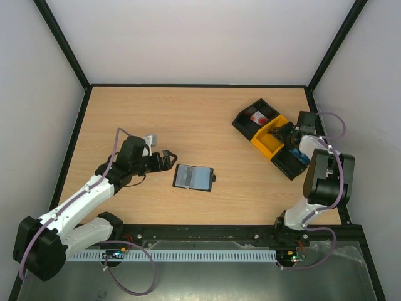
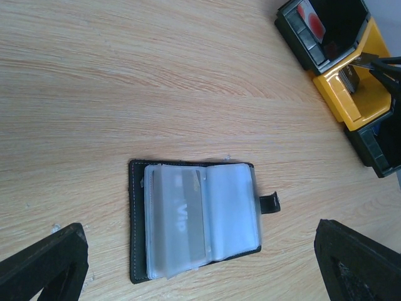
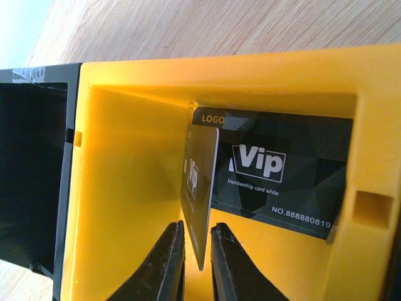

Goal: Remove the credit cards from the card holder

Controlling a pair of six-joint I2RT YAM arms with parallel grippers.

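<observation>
Fingers [image 3: 161, 269] of the right gripper [image 3: 197, 231] stand narrowly apart, bracketing a dark Vip card [image 3: 202, 182] on edge inside the yellow bin [image 3: 138, 157]; pad contact cannot be confirmed. A second Vip card [image 3: 282, 166] leans on the bin wall. The right arm [image 1: 326, 175] is folded, wrist angled into the bin. The left gripper [image 2: 202, 266], spread wide, hovers near the card holder [image 2: 232, 213], open on the table [image 2: 125, 94] with a sleeved card [image 2: 182, 216] inside; the left arm [image 1: 81, 200] extends low.

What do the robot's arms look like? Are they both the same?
Yes, they match. The left arm and right arm have white tube-shaped links and chunky black joints, with a thin purple cable looping along each. Both end in two flat black fingers.
</observation>
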